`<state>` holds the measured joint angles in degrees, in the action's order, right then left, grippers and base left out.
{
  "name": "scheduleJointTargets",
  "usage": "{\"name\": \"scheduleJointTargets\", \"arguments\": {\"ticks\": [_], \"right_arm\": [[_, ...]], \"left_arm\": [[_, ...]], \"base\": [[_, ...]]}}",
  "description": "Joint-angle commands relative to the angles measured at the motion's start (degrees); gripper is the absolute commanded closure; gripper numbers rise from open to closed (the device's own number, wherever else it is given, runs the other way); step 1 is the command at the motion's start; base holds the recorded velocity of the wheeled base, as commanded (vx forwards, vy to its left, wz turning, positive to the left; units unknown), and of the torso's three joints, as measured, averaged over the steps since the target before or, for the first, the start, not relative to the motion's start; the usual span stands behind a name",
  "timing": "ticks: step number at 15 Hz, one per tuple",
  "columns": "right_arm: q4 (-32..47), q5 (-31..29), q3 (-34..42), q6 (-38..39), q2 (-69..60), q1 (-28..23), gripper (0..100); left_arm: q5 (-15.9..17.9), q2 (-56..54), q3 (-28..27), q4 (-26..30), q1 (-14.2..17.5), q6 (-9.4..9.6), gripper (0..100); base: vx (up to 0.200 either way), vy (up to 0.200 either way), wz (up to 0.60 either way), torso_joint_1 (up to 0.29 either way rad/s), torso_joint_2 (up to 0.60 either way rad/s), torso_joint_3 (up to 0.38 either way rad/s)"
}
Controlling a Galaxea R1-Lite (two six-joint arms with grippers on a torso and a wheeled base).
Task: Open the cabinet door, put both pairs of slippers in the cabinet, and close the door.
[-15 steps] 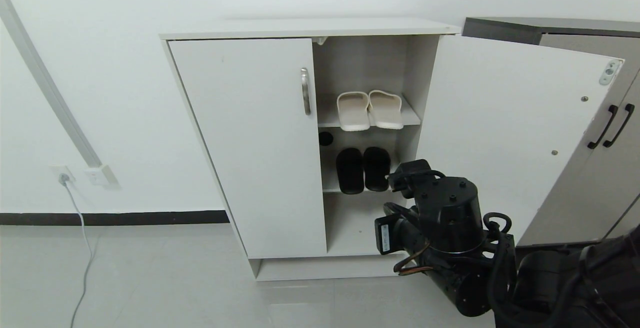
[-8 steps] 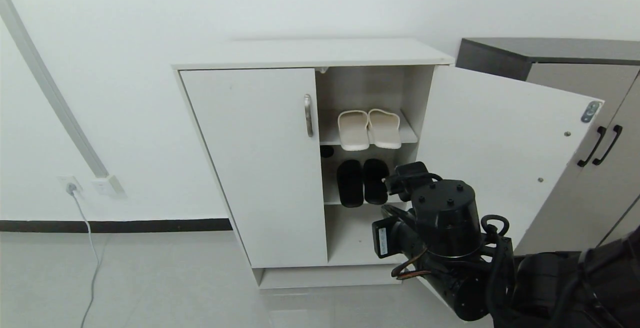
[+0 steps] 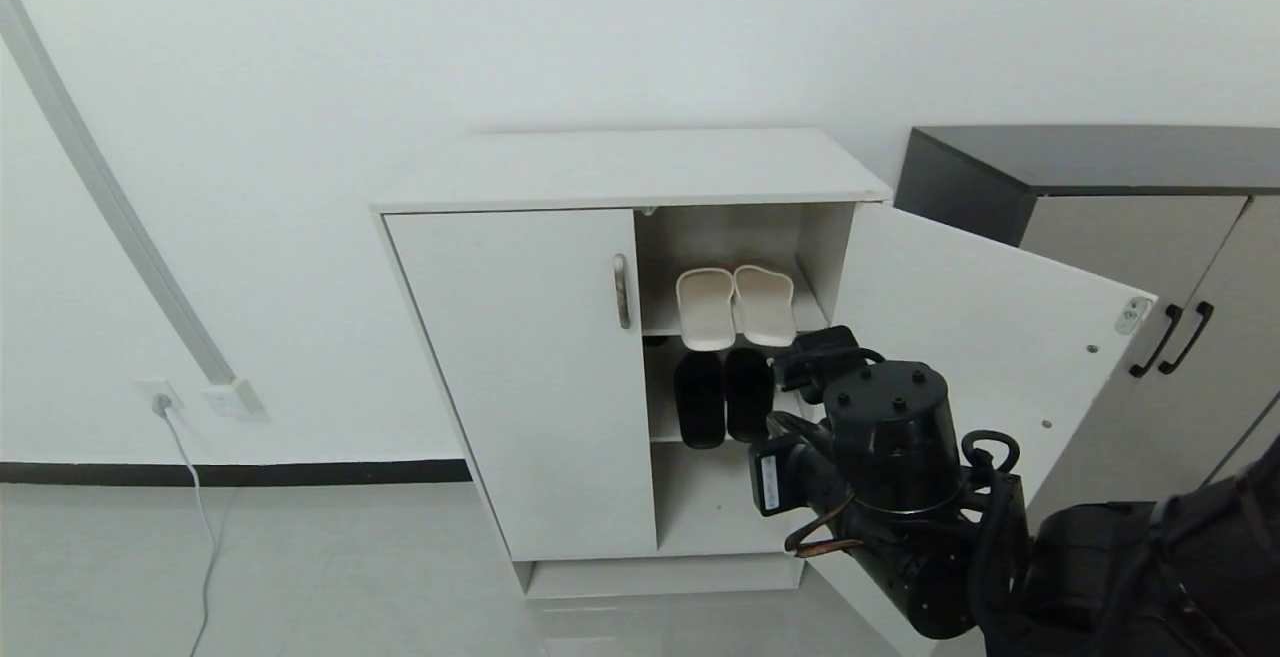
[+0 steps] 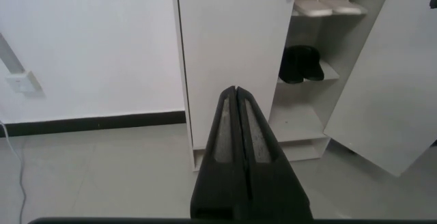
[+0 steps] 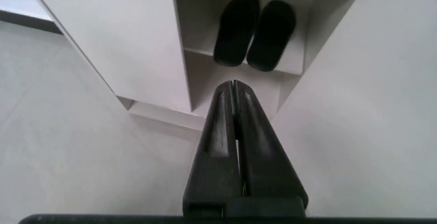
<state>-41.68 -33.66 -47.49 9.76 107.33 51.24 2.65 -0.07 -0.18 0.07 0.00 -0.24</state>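
Big white cabinet (image 3: 630, 172) against the far wall, and both pairs are already inside: the cream slippers (image 3: 735, 307) side by side on the upper shelf, the black slippers (image 3: 722, 397) right below them on the middle shelf, toes pointing in. So what's left, by the look of it, is the open door (image 3: 960, 337), swung out to the right and toward the near side, hinged at the cabinet's right wall with its free edge out by the grey cabinet (image 3: 1100, 187). It looks like a stiff, flat, fairly light panel with a smooth face, probably slick, so a flat push should beat any pinch. Best spot to press is the inner face close to the free edge, near the small metal catch (image 3: 1133, 313), well away from the hinges. Its own handle is on the far face, hidden here. The left door (image 3: 520, 377) sits flush and shut, its handle (image 3: 621, 291) untouched. The right gripper (image 5: 235, 87) hangs low in front of the open bay, fingers pressed together on nothing. The left gripper (image 4: 235, 91) hangs well back from the cabinet, also closed and empty.
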Motion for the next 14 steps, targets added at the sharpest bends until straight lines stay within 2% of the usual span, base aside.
{"name": "scheduleJointTargets", "arguments": {"ticks": [1, 14], "right_arm": [[0.0, 0.0, -0.1, 0.0, 0.4, 0.0, 100], [-0.1, 0.1, -0.2, -0.4, 0.3, -0.3, 100]], "left_arm": [[0.0, 0.1, 0.0, 0.0, 0.0, -0.02, 100], [0.1, 0.1, 0.0, 0.0, 0.0, 0.42, 100]], "base": [[0.0, 0.0, 0.0, 0.163, -0.49, -0.334], [0.0, 0.0, 0.0, 0.204, -0.52, -0.315]]}}
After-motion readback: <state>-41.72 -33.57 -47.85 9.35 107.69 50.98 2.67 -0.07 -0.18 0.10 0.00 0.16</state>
